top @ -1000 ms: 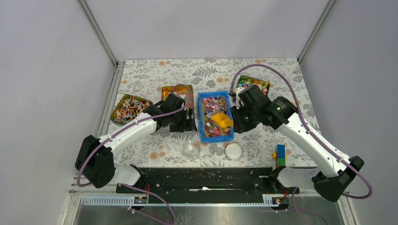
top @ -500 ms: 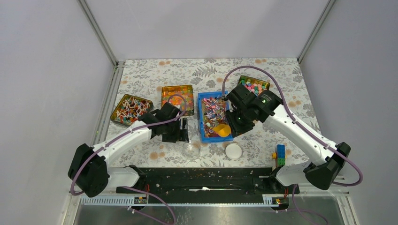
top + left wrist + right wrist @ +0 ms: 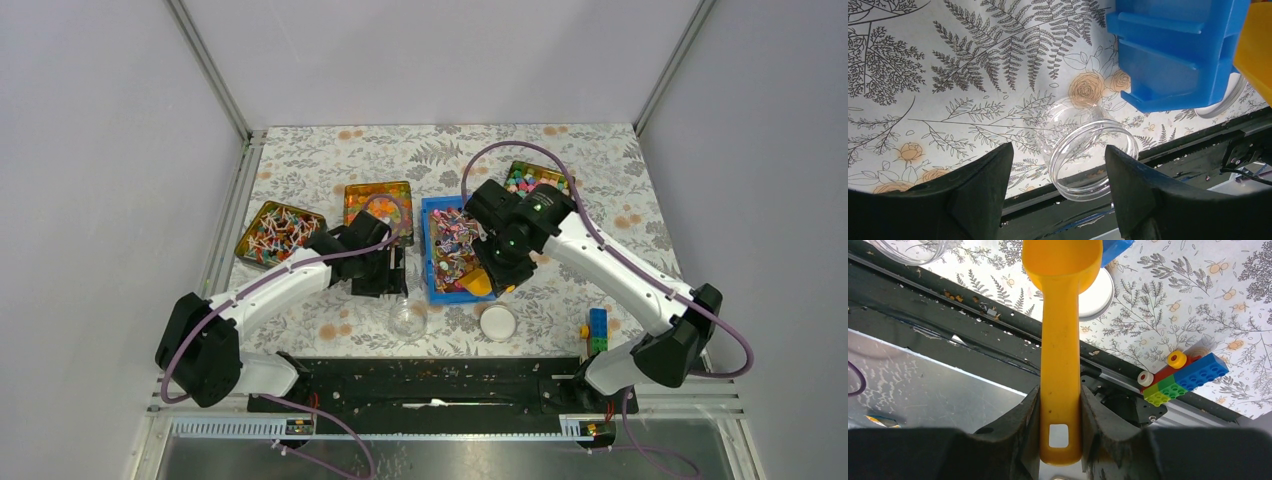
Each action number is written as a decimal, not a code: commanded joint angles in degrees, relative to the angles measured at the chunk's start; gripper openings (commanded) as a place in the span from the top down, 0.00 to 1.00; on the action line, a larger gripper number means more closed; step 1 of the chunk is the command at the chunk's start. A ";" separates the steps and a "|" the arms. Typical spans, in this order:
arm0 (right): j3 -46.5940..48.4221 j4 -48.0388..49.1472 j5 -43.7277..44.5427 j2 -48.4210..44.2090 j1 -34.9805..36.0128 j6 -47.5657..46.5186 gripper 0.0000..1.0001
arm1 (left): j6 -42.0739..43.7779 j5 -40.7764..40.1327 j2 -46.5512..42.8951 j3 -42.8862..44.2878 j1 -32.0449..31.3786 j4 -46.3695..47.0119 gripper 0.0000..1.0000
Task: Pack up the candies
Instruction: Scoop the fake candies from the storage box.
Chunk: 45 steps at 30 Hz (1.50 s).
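Yellow plastic scoop (image 3: 1060, 340) clamped by its handle in the right gripper (image 3: 1060, 410), jaws narrow and pressed on both sides of the handle. Top view: scoop bowl sits over the near right corner of the blue bin (image 3: 428, 255); whether anything lies in the bowl cannot be told

Candies (image 3: 452, 245), small twist-wrapped, pink, purple, red and white, heaped inside the blue bin at mid worktop (image 3: 330, 160)

Left gripper (image 3: 1058, 152) just left of the bin, jaws wide, holding nothing. Clear jar (image 3: 1088, 155) stands mouth-up on the worktop just beyond the fingertips, near the bin's near left corner, apart from both jaws

White lid (image 3: 497, 322) flat on the worktop near the bin's near right corner. Toy brick vehicle (image 3: 1180, 375) further right at the near edge

Three tins behind: lollipops (image 3: 275, 230) far left, orange jelly pieces (image 3: 375, 200) beside the bin, pastel sweets (image 3: 535, 178) at the right
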 commanded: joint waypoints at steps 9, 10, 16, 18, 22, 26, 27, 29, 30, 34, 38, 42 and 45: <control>3.50 -1.66 3.80 5.11 1.46 -0.19 1.00 | -0.66 -0.58 -1.58 0.15 0.00 3.16 0.32; 3.35 -1.04 3.88 5.64 1.51 -0.36 1.00 | -0.75 -0.59 -1.68 0.09 -0.02 3.23 0.32; 0.97 4.98 5.12 8.27 1.84 -0.97 1.00 | -1.40 -0.54 -2.35 -0.60 -0.02 3.85 0.32; 0.27 7.14 6.18 9.17 1.91 -1.19 1.00 | -1.74 -0.31 -2.52 -1.10 0.03 4.29 0.32; -2.38 12.55 8.84 10.01 1.90 -0.36 1.00 | -2.51 0.10 -2.90 -1.95 0.04 5.00 0.32; -6.98 18.48 10.23 9.08 1.95 2.01 1.00 | -3.97 0.49 -3.52 -2.45 -0.03 6.08 0.32; -8.06 19.75 10.79 8.56 1.91 2.26 1.00 | -4.45 0.68 -3.66 -2.42 -0.03 6.47 0.32; -11.12 23.33 11.87 7.07 1.87 3.10 1.00 | -5.69 1.31 -3.80 -2.46 -0.01 7.82 0.32; -12.73 25.25 12.16 6.18 1.79 3.22 1.00 | -6.32 1.49 -3.80 -2.51 -0.02 8.62 0.32; -15.64 29.92 13.09 4.50 1.78 2.48 1.00 | -8.72 3.74 -2.57 -1.92 -0.02 12.48 0.32; -16.74 31.71 13.66 3.82 1.61 2.73 1.00 | -9.68 5.30 0.22 1.15 0.00 16.04 0.32; -17.57 33.39 13.85 3.38 0.81 3.28 1.00 | -10.71 7.19 4.45 4.18 -0.01 19.80 0.32; -17.11 33.38 13.65 3.51 -0.28 4.01 1.00 | -11.13 7.35 7.96 6.14 0.02 22.01 0.33</control>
